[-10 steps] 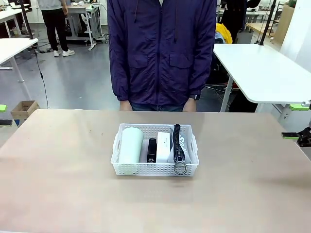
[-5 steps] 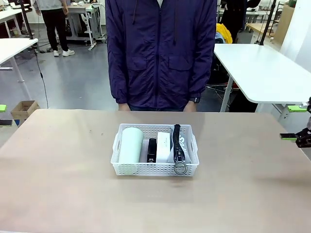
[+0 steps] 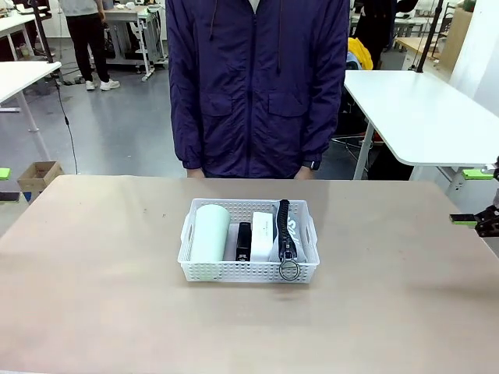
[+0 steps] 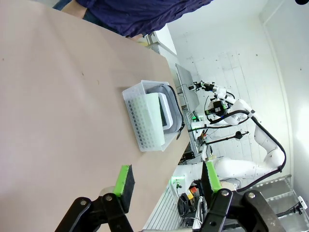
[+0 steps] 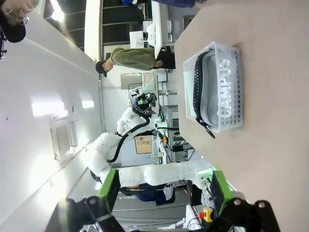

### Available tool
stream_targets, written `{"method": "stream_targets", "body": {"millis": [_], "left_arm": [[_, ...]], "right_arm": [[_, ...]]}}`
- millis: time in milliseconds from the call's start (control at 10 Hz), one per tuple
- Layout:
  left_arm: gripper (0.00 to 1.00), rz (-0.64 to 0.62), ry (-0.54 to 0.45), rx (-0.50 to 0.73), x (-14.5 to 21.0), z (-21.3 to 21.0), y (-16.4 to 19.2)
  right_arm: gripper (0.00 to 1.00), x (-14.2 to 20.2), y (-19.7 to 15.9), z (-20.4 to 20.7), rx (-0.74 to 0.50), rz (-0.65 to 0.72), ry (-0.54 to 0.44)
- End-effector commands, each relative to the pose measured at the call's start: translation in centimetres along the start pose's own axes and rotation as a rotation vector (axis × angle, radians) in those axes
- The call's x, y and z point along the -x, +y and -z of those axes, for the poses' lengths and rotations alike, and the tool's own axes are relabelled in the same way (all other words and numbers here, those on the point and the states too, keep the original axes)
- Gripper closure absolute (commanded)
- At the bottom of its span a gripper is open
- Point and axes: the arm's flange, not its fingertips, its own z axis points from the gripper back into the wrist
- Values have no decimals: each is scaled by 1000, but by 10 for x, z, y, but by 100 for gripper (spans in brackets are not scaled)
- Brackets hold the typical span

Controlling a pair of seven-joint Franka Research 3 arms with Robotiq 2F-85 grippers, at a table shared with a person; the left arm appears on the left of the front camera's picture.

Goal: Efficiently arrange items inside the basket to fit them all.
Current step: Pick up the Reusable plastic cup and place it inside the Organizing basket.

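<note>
white perforated basket [image 3: 249,269], pale green cup [image 3: 210,231], black stapler [image 3: 244,239]

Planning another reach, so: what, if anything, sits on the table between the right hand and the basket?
Nothing visible. The right hand is open at the table's edge, and bare table lies between it and the basket, which holds all four items.

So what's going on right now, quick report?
Left gripper open, empty. Right gripper open, empty. Basket holds cup, stapler, box, pouch. Nothing in the way.
</note>
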Motion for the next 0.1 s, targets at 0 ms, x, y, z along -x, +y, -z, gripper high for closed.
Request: {"method": "stream_targets", "body": {"millis": [0], "left_arm": [[26, 7, 2, -1, 1, 2, -1]], "right_arm": [[0, 3, 4, -1, -12, 21, -1]]}}
